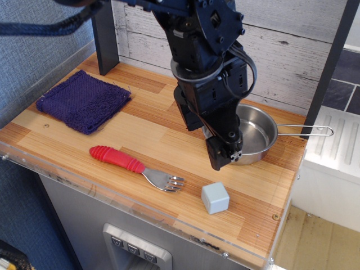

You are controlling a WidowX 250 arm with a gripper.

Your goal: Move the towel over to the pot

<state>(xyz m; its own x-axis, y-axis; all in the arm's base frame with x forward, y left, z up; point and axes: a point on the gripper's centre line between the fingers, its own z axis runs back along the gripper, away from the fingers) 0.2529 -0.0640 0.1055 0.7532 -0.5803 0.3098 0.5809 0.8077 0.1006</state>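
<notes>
nearest the camera sits one pale grey cube (215,197), with one red-handled fork (136,166) at its nine o'clock. one purple towel (83,100) lies at the wooden tabletop's (152,132) ten o'clock, well apart from the one steel pot (261,133) at three o'clock. the black gripper (226,157) hangs at the pot's near rim; its fingers' spread cannot be told.
</notes>
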